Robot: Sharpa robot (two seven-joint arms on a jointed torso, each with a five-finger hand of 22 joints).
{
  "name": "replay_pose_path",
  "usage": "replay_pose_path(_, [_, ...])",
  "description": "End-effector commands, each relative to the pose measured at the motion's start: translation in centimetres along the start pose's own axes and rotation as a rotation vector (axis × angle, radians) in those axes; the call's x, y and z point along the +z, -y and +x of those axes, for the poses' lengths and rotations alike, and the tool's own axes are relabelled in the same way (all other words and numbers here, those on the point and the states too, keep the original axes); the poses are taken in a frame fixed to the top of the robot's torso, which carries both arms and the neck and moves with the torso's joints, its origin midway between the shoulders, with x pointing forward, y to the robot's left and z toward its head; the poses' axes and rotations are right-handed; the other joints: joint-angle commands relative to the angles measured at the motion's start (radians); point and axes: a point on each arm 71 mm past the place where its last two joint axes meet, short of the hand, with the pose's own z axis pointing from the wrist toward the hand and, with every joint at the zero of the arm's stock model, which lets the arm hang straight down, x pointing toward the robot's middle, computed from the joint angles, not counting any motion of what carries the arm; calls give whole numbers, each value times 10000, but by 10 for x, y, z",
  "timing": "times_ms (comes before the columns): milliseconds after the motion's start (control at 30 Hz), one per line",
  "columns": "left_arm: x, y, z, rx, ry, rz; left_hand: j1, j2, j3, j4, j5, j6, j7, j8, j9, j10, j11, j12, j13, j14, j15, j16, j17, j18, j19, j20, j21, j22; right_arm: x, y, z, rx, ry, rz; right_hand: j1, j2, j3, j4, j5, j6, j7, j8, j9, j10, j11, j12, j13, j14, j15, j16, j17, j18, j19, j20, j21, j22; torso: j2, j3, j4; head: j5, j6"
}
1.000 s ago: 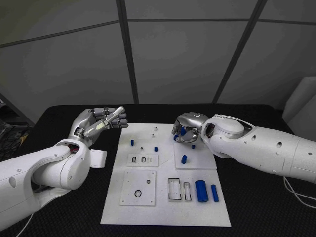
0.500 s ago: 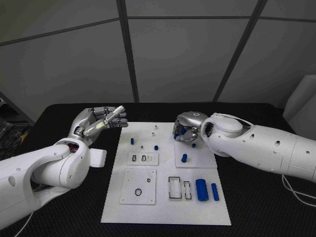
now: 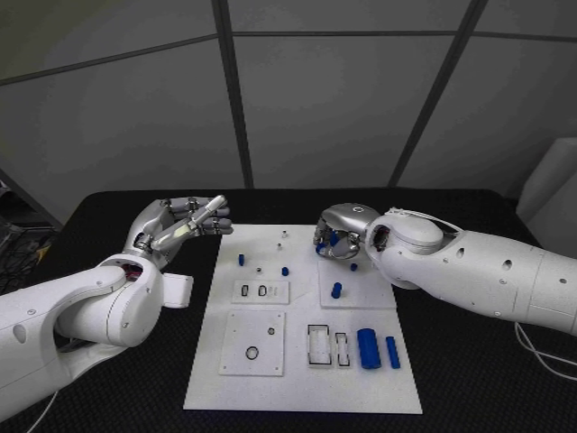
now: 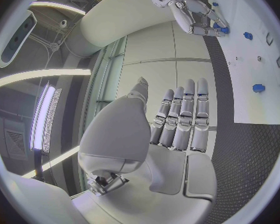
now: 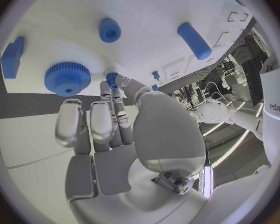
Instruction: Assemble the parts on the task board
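While the left hand (image 3: 185, 224) hovers off the task board's (image 3: 302, 383) left edge over the black bench (image 3: 471, 397), its fingers (image 4: 184, 117) stand straight and side by side, and it holds nothing. The right hand (image 3: 341, 233) sits low over the far right part of the board. In the right wrist view its fingers (image 5: 112, 117) are partly curled and close together, with the tips of 2 of them meeting on a small blue part (image 5: 112, 77); whether that part is lifted or seated in the board, I cannot tell. Just beside it on the board lies a blue gear (image 5: 67, 78), with a blue block (image 5: 13, 57) at the board's edge and a blue round peg (image 5: 109, 30) beyond.

In the head view, 2 small blue pegs (image 3: 241, 260) stand on the far left area of the board, another blue peg (image 3: 337, 290) stands on the right centre plate, and 2 blue cylinders (image 3: 368, 347) lie side by side at the near right, next to a rectangular slot (image 3: 318, 345). A plate with an oval ring (image 3: 252, 353) lies at the near left.
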Motion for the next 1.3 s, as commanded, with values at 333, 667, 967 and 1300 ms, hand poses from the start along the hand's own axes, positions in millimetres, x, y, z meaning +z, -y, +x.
replay_pose_path(333, [0,2,2,2,-159,80,-36,102,-32,-14,-22,-21,84,-48,-16,-5,63,-50,-17,-36,50,-71,18,-44,60,32,67,10,17,-13,-24,350,2253,3,154,15,150,19,-54,142,11,30,16,92,3,2,9,305,-47,165,114,-179,174,9,185,251,36,-16,52,26,132])
replay_pose_path(667, [0,2,4,-37,-227,72,-36,102,-32,-14,-22,-21,84,-48,-16,-5,63,-50,-17,-36,50,-71,18,-44,60,32,67,10,41,-24,-22,467,2251,-15,132,-32,196,47,-30,104,47,-18,4,50,39,-55,0,292,-22,196,106,-180,160,24,214,272,101,-27,117,25,124])
replay_pose_path(967, [0,2,4,-41,-235,69,-40,109,-39,-20,-22,-22,91,-60,-15,-10,70,-64,-16,-50,58,-93,20,-48,48,37,65,8,52,-31,-16,439,1690,-18,98,-51,196,78,-41,88,50,-36,0,34,47,-75,-3,284,-12,204,96,-178,145,34,219,269,128,-34,134,58,55])
replay_pose_path(1300, [0,2,4,-36,-229,71,-40,109,-39,-20,-22,-22,91,-60,-15,-10,70,-64,-16,-50,58,-93,20,-48,48,37,65,8,56,-34,-12,388,1182,-64,80,-58,192,94,-45,88,50,-40,0,35,48,-79,-2,281,-8,205,90,-177,137,38,219,266,124,-28,131,73,14])
